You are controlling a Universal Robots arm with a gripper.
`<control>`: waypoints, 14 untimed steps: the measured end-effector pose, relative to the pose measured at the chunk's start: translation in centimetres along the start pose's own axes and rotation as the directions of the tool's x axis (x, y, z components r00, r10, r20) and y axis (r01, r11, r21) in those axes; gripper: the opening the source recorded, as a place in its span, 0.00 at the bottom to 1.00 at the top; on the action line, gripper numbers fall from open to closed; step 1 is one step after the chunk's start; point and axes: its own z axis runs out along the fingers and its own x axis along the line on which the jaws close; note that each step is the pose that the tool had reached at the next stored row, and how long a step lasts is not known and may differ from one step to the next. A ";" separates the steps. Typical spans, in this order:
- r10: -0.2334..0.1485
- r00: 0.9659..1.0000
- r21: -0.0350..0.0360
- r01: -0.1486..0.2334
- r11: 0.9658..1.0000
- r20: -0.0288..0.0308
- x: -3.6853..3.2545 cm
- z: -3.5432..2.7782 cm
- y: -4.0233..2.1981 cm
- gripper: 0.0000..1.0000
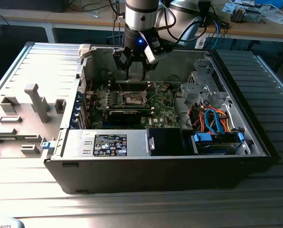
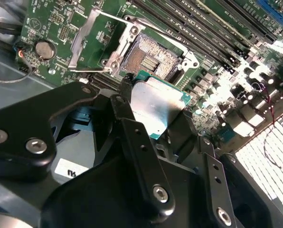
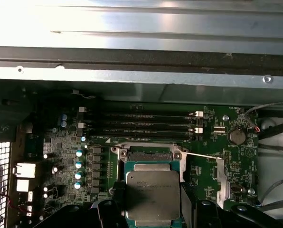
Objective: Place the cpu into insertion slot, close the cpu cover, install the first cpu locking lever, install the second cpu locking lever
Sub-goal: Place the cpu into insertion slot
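Observation:
My gripper (image 1: 136,71) hangs inside the open computer case, above the green motherboard, and is shut on the cpu (image 2: 153,104), a flat square chip with a silver top and green edge. In the first wrist view the cpu (image 3: 153,190) sits between the black fingers (image 3: 108,211). The insertion slot (image 2: 148,56) lies just beyond the chip, uncovered, with its brownish-gold centre showing; in the exterior view the insertion slot (image 1: 132,98) is below the gripper. The cpu cover (image 2: 82,40) stands flipped open beside the slot. A thin locking lever (image 3: 203,156) sticks out sideways.
Long black memory slots (image 3: 139,122) run beside the socket. A black expansion card (image 1: 125,114) lies just in front of it. A drive cage with orange and blue cables (image 1: 212,118) fills the exterior view's right. The metal case wall (image 3: 141,66) stands close behind.

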 end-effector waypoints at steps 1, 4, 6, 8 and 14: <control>0.000 1.000 0.000 0.000 1.000 0.000 0.00 0.21 -0.01 0.55; 0.000 1.000 0.000 0.000 1.000 0.000 -0.01 0.67 -0.04 0.55; 0.000 1.000 0.000 0.000 1.000 0.000 -0.02 0.99 -0.06 0.55; 0.031 1.000 0.000 -0.031 1.000 0.002 -0.02 1.01 -0.06 0.55; 0.043 0.999 0.000 -0.043 0.999 0.002 -0.01 1.05 -0.06 0.55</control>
